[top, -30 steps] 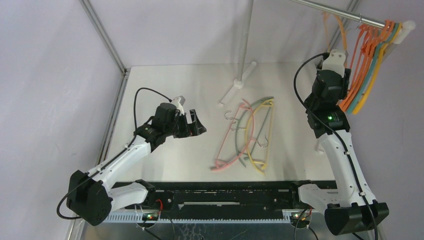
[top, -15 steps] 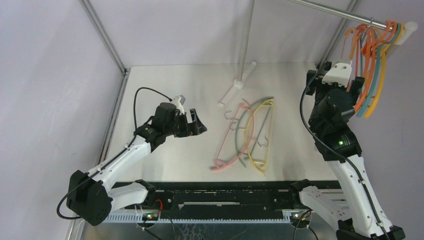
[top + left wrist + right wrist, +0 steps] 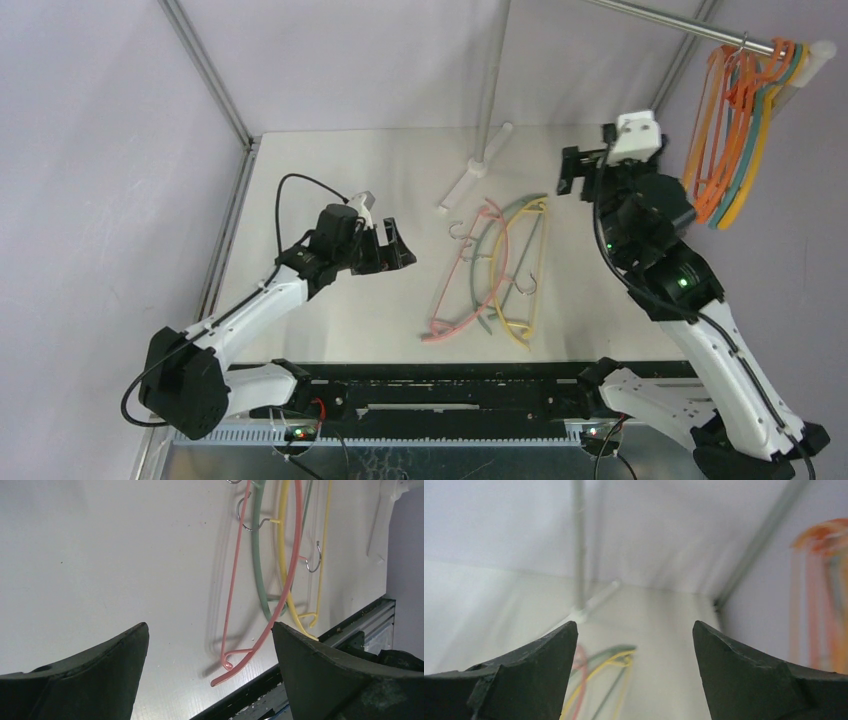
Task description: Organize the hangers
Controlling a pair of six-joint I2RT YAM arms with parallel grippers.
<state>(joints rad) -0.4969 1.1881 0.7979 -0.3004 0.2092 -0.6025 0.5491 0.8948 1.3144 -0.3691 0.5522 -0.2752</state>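
Observation:
A pink hanger, a green one and a yellow one lie overlapped on the white table. In the left wrist view the pink, green and yellow hangers lie ahead of the fingers. Several orange, teal and yellow hangers hang from the steel rail at top right. My left gripper is open and empty, left of the pile. My right gripper is open and empty, raised left of the hung hangers.
The rack's upright pole and its white foot stand behind the pile. A black rail runs along the near table edge. Grey frame posts border the table on the left.
The right gripper opened and pulled away to the left from the hung hangers, which now hang free on the rail. The left arm barely moved.

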